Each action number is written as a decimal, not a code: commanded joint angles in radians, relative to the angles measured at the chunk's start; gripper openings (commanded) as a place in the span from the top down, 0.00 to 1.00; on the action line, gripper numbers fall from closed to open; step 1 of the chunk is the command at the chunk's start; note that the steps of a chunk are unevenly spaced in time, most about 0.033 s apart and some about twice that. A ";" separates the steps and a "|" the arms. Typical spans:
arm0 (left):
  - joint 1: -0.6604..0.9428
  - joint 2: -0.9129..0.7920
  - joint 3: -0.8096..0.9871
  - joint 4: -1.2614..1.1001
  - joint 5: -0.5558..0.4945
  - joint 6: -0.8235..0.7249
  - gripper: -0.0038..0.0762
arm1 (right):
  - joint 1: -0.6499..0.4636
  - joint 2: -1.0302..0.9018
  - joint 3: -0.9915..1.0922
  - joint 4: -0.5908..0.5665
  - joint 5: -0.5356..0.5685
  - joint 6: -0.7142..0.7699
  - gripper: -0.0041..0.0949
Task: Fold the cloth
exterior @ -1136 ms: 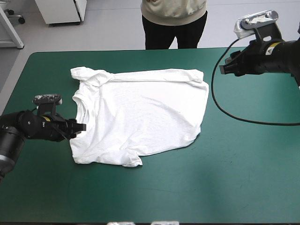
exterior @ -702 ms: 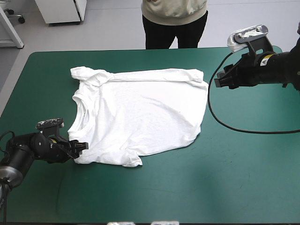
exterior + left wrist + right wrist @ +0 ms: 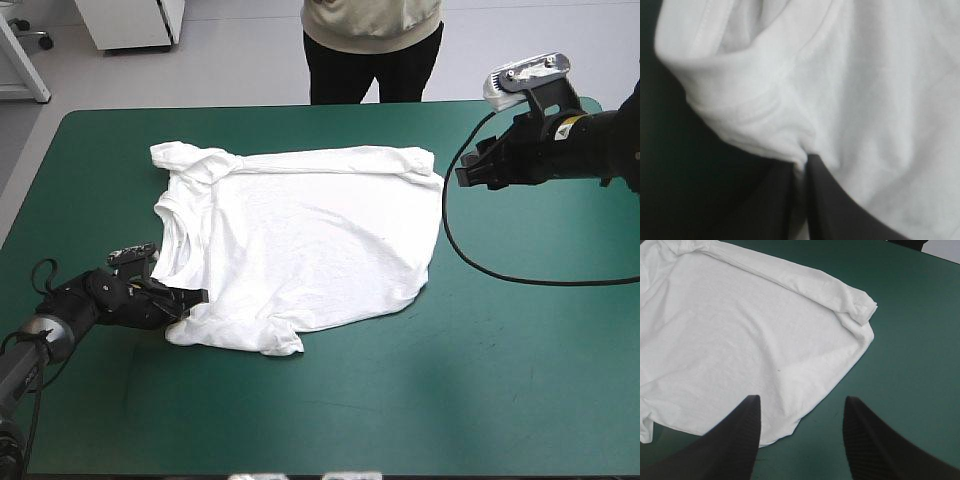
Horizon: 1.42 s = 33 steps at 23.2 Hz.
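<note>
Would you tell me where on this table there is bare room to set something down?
The widest bare stretch of the table runs along the near edge, in front of the T-shirt. The right side is free too, nearer than the right gripper, jaws open. The left is crowded: the left gripper, jaws shut on the T-shirt, lies there.

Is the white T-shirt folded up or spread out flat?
Spread out. The T-shirt lies open across the table, with only its far and left edges rolled over. The left gripper pinches its edge.
</note>
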 commanded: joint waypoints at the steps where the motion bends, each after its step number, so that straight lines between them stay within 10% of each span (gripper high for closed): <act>1: 0.003 -0.008 -0.009 0.004 -0.072 -0.001 0.96 | -0.007 -0.030 -0.020 0.013 -0.027 -0.013 0.52; 14: 0.354 0.053 -0.475 0.254 0.025 -0.050 0.96 | -0.007 -0.032 -0.020 0.025 -0.033 -0.016 0.54; 27: 0.454 0.555 -1.208 0.415 0.154 -0.061 0.95 | -0.007 -0.032 -0.020 0.058 -0.023 -0.027 0.54; 33: 0.452 0.598 -1.265 0.335 0.345 -0.068 0.31 | -0.007 -0.041 -0.020 0.054 -0.005 -0.024 0.53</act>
